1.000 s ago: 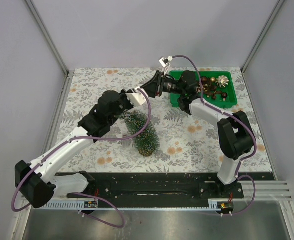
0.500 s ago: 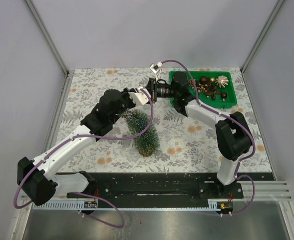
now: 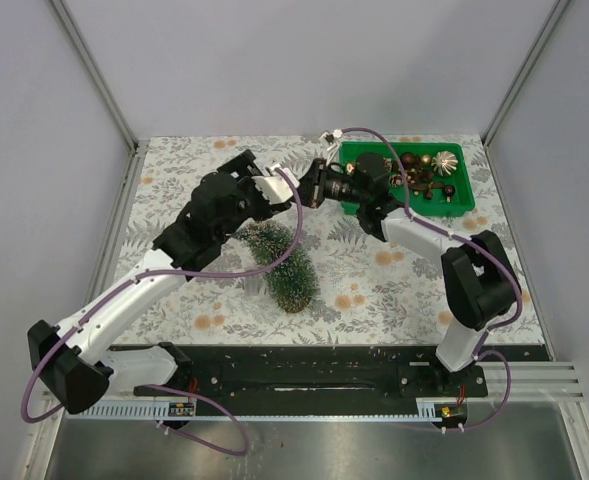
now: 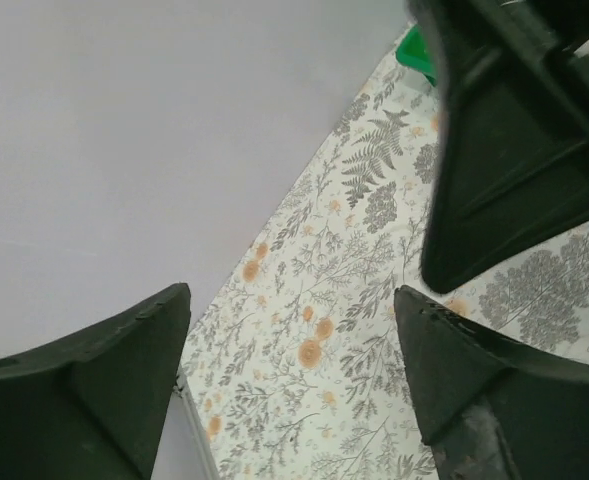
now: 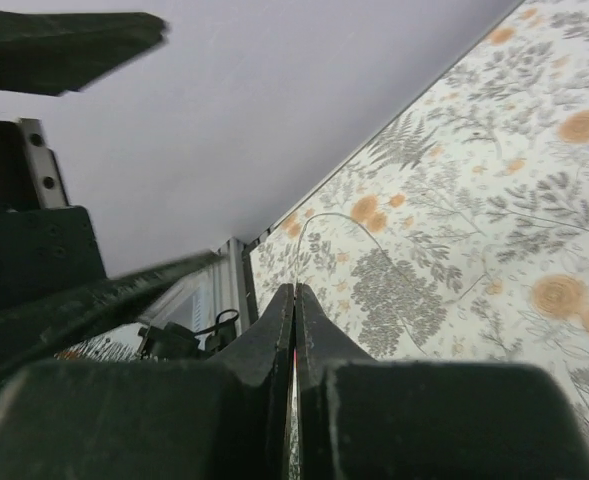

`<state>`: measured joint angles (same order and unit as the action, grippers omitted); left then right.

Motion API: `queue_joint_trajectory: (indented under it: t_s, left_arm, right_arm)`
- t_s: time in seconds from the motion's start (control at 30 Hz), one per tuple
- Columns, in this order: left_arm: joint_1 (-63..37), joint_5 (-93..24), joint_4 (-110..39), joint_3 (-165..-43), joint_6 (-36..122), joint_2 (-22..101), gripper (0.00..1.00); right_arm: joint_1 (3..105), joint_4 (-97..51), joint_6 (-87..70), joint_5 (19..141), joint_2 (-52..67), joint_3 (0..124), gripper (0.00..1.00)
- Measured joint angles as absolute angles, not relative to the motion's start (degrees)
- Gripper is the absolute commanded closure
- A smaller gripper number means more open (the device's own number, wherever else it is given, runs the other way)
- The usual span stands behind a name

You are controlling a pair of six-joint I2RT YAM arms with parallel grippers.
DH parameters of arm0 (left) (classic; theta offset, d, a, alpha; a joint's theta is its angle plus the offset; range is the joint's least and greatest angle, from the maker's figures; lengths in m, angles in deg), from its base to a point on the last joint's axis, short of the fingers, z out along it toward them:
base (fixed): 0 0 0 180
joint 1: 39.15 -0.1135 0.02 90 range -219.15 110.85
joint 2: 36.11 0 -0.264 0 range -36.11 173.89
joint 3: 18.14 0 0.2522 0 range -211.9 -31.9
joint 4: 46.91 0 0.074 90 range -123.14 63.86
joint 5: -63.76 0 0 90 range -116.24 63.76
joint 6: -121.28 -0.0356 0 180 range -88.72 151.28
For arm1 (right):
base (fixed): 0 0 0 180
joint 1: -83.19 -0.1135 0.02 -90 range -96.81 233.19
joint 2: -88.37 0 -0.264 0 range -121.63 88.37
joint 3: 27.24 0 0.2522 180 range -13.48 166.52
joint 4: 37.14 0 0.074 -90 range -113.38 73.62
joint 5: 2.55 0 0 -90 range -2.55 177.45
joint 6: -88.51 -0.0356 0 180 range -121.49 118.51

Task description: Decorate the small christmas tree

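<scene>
The small christmas tree (image 3: pixel 285 262), dark green with frosty tips, stands on the floral cloth in front of both grippers. Above its top, my left gripper (image 3: pixel 266 172) is open with nothing between its fingers (image 4: pixel 474 375). In the left wrist view only cloth shows between them. My right gripper (image 3: pixel 307 186) points left at it, tip to tip. Its jaws are shut on a thin thread (image 5: pixel 319 215) that loops away from the tip over the cloth. A red glint shows in the slit between the fingers (image 5: pixel 259 340). Whatever hangs from the thread is hidden.
A green tray (image 3: pixel 357 205) of brown, gold and silver ornaments (image 3: pixel 426 175) sits at the back right, just behind the right arm. White walls with metal corner posts close in the cloth. A black rail with the arm bases runs along the near edge.
The left gripper opened and rose a little. The right gripper closed its jaws at the spot where the two met.
</scene>
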<state>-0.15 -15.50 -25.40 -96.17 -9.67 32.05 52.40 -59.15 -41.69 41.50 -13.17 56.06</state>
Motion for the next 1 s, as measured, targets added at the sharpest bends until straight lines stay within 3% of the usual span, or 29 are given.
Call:
queue_joint_trajectory:
  t_s: [0.33,0.5,1.0]
  left_arm:
    - [-2.0,-14.2,-15.1,-105.8,-8.4,26.2,0.01]
    - [-7.6,-16.4,-8.6,-111.0,-5.5,22.5,0.01]
    - [-10.8,-29.4,1.5,-111.0,-1.6,14.6,0.01]
  right_arm:
    - [59.3,-64.0,-41.9,49.7,-2.2,45.0,1.0]
    - [59.5,-67.2,-41.6,55.8,4.2,37.0,1.0]
    - [57.2,-69.6,-35.6,73.3,32.1,16.3,1.0]
